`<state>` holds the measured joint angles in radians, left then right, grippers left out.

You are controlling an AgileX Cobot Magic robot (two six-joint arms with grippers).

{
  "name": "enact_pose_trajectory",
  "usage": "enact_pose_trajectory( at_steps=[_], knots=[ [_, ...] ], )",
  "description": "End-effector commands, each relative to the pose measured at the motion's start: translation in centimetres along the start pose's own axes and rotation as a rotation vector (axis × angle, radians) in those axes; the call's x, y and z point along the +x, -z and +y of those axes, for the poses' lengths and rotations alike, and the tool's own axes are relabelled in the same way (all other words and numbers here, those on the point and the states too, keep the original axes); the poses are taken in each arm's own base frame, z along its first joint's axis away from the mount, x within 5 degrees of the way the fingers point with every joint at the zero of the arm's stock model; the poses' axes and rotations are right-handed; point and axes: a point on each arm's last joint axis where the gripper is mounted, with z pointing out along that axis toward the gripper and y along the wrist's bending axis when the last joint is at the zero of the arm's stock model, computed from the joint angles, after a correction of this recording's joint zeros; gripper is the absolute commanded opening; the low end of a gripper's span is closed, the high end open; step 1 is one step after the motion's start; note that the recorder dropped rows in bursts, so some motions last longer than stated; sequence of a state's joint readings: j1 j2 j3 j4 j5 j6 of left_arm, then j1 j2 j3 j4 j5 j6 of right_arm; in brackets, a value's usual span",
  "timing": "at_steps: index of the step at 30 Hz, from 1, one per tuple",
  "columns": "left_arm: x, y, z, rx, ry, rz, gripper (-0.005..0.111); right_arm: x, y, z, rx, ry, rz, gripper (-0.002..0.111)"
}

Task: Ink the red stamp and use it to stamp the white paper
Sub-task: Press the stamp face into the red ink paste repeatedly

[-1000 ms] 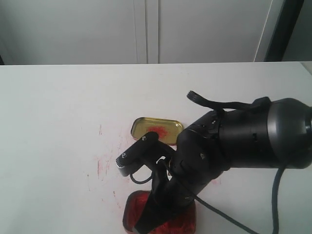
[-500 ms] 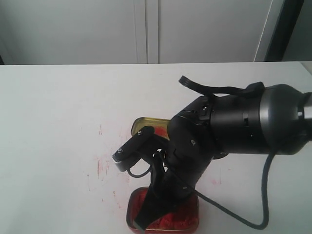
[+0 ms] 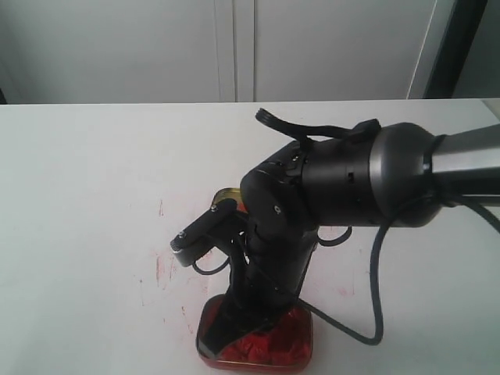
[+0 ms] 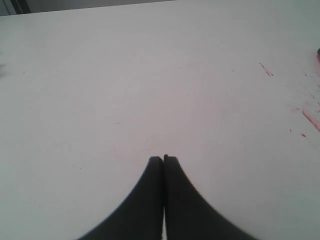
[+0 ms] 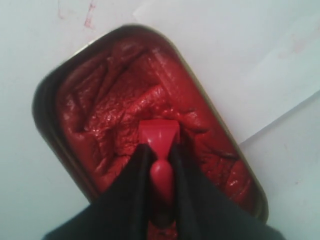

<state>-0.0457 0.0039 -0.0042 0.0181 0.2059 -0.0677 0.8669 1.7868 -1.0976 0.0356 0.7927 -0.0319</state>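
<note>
A: Where's the red stamp (image 5: 158,137)?

B: In the right gripper (image 5: 159,150). Its two black fingers are clamped on the narrow handle, and the square base is pressed down into the lumpy red paste (image 5: 115,95).

A: And the tin?

B: The gold-rimmed tin (image 3: 306,350) sits at six o'clock in the exterior view, right at the near edge. The right arm (image 3: 351,180) reaches in from three o'clock and bends down over it.

A: Can you see the white paper (image 5: 240,60)?

B: Only from the right wrist camera. It lies flat against the tin's long side, with a faint pink mark on it. In the exterior view the arm hides it.

A: What about the left gripper (image 4: 163,159)?

B: Its fingers are pressed together with nothing between them, over bare tabletop (image 4: 150,75).

A: Anything else?

B: Red smudges (image 3: 160,269) on the table at about ten o'clock from the tin, and a gold edge (image 3: 225,193) shows behind the arm at twelve o'clock from it
</note>
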Motion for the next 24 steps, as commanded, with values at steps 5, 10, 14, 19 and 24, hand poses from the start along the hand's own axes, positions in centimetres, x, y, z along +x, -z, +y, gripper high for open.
enact_pose_trajectory(
  at_steps=[5, 10, 14, 19, 24],
  knots=[
    [0.1, 0.0, 0.0, -0.004, 0.006, -0.004, 0.0, 0.0, -0.9, 0.0, 0.005, -0.002, 0.078, 0.0],
    [0.1, 0.0, 0.0, -0.004, 0.006, -0.004, 0.0, 0.1, -1.2, 0.0, 0.005, -0.003, 0.089, 0.0],
    [0.1, 0.0, 0.0, -0.004, 0.006, -0.004, 0.0, 0.2, -1.1, 0.0, 0.005, -0.001, 0.108, 0.0],
    [0.1, 0.0, 0.0, -0.004, 0.006, -0.004, 0.0, -0.6, -0.2, 0.0, 0.009, 0.003, 0.099, 0.0],
    [0.1, 0.0, 0.0, -0.004, 0.006, -0.004, 0.0, -1.2, 0.4, -0.1, 0.018, 0.011, 0.1, 0.0]
  ],
)
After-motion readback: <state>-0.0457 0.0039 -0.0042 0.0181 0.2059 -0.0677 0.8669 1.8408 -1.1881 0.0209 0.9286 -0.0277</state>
